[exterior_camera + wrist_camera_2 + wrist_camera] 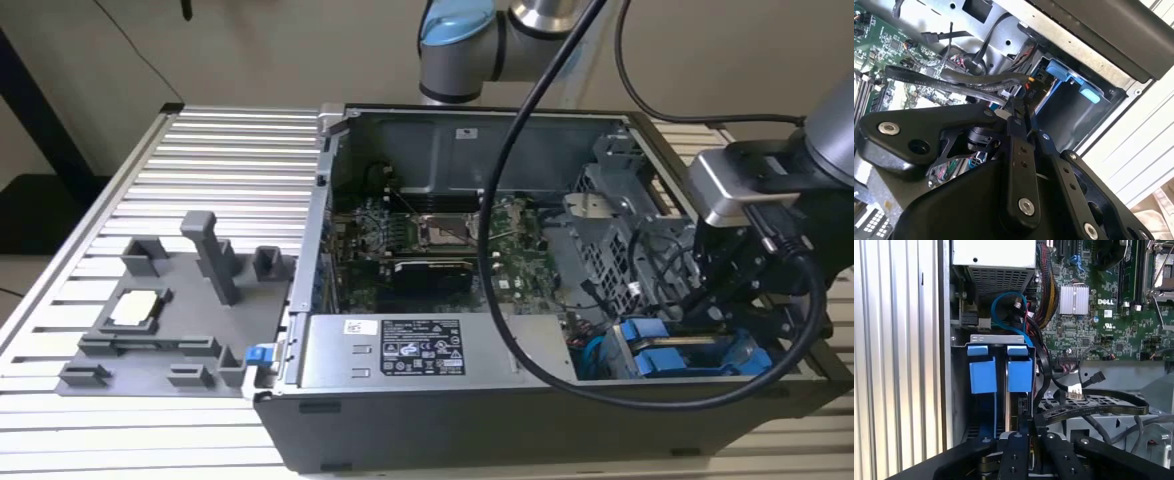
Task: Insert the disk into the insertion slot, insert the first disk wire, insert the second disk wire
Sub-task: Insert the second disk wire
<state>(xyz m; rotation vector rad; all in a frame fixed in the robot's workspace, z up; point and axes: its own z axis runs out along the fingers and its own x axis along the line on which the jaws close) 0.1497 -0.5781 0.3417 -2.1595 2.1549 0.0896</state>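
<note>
Gripper is low in the open computer case, at the exterior view's right, directly over the drive cage. Its fingers are closed together on a black cable at the blue-tabbed bay. The disk already sits edge-on in the insertion slot, just beyond the fingertips, beside the power supply.
</note>
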